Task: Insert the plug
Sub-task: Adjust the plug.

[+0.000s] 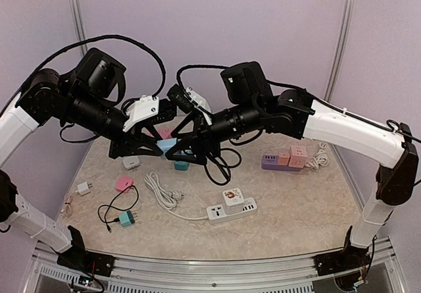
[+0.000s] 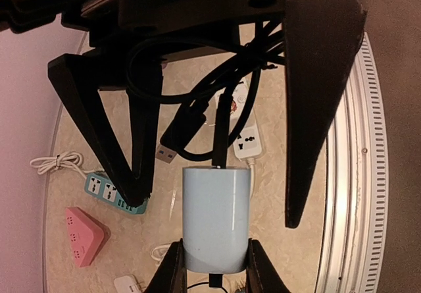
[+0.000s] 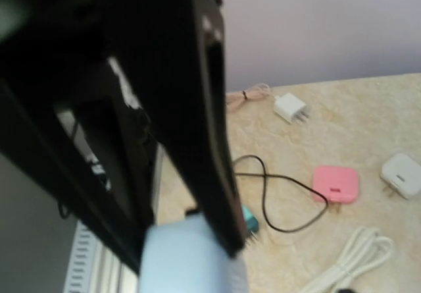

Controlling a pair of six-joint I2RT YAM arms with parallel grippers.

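Robotics lab work cell: plain lilac wall panels (image 1: 263, 29) on metal uprights (image 1: 343, 29) close in a beige, aluminium-edged table (image 1: 296, 201). Socket hardware lies scattered beneath the left gripper (image 1: 166, 144) and right gripper (image 1: 186, 153): a white power strip (image 1: 231, 209) nearer the bases, a purple socket block (image 1: 284, 160) to the right gripper's right, a pink adapter (image 1: 123, 183) to the left gripper's left.

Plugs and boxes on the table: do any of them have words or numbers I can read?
No words or numbers can be read in any view.
White cube on the white power strip: a reddish sticker on top, too small to read.
Pale blue charger: plain, no writing shows.
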